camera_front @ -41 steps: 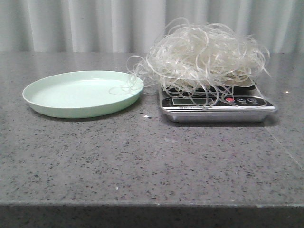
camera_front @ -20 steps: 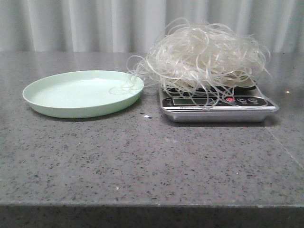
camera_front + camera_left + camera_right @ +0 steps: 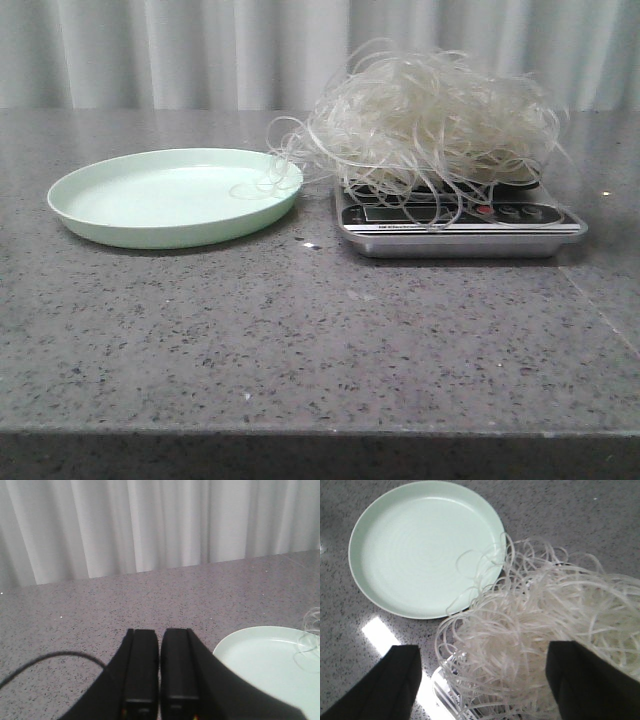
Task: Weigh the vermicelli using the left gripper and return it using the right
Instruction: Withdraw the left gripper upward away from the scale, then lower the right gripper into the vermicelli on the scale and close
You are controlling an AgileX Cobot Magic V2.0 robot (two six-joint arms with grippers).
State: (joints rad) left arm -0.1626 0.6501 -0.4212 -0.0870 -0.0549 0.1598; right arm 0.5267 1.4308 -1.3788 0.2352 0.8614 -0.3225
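The vermicelli [image 3: 430, 120], a big loose tangle of whitish strands, is piled on a silver kitchen scale [image 3: 460, 228] at the right of the table. A few stray loops reach over the rim of the pale green plate [image 3: 170, 195] to its left. In the right wrist view my right gripper [image 3: 485, 672] is wide open above the vermicelli [image 3: 540, 635], its fingers on either side of the pile, with the plate [image 3: 420, 545] beyond. In the left wrist view my left gripper [image 3: 160, 645] is shut and empty above bare table beside the plate [image 3: 265, 665]. Neither gripper shows in the front view.
The grey speckled stone table [image 3: 300, 340] ends at a front edge near the camera. A pale curtain [image 3: 200, 50] hangs behind the table. A thin black cable [image 3: 45, 660] runs beside the left gripper. The scale's display and buttons are partly covered by hanging strands.
The top of the vermicelli pile has darkened slightly. The plate and the scale have not moved.
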